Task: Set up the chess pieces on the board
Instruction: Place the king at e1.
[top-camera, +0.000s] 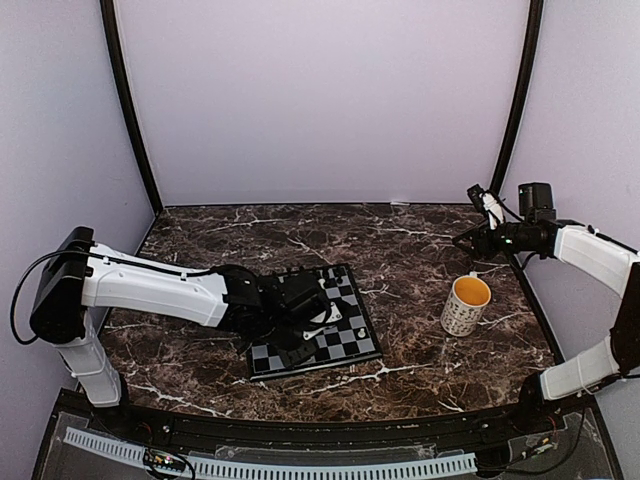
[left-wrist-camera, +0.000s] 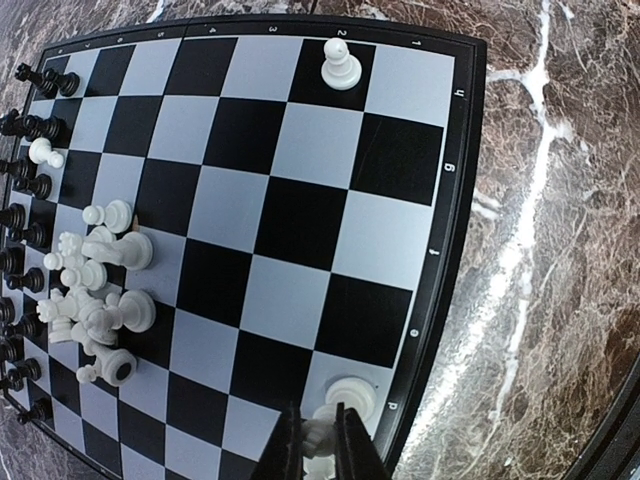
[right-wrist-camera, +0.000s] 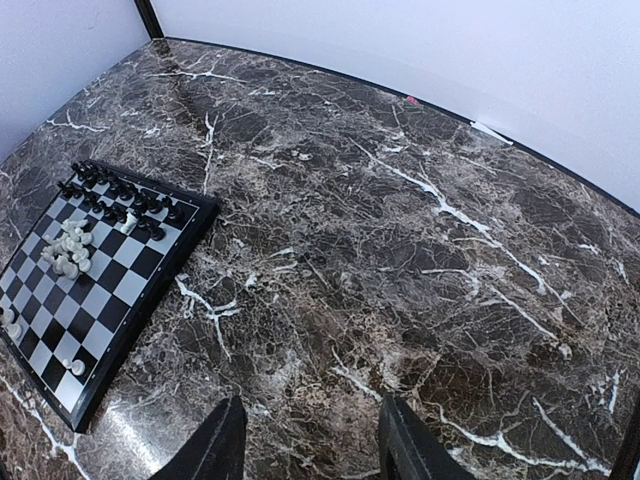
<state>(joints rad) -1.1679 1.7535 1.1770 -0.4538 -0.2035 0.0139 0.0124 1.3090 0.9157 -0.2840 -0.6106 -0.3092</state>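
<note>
Left gripper (left-wrist-camera: 320, 452) is clenched on a small white piece (left-wrist-camera: 318, 436), low over the board (left-wrist-camera: 300, 215). It sits near the middle of an edge, right by the dark border. A second white piece (left-wrist-camera: 350, 394) stands on the edge square just beside the jaws, apart from the held one; no contact that I can tell.

Further up, one column in from that edge, a lone white pawn (left-wrist-camera: 341, 65) stands upright near the corner. Across the board, a white cluster (left-wrist-camera: 100, 290) is bunched together, some pieces tipped over. Black pieces (left-wrist-camera: 25, 205) are crowded along the opposite edge. The squares between the cluster and the held piece are bare, so there is plenty of room there.

The board lies skewed on the marble table (top-camera: 420, 260). A broad stretch of marble separates it from the mug (top-camera: 465, 305), which stands upright to the right.

Right gripper (right-wrist-camera: 315, 445) is raised at the far right, well apart from the board. Its fingers are spread with nothing between them.
</note>
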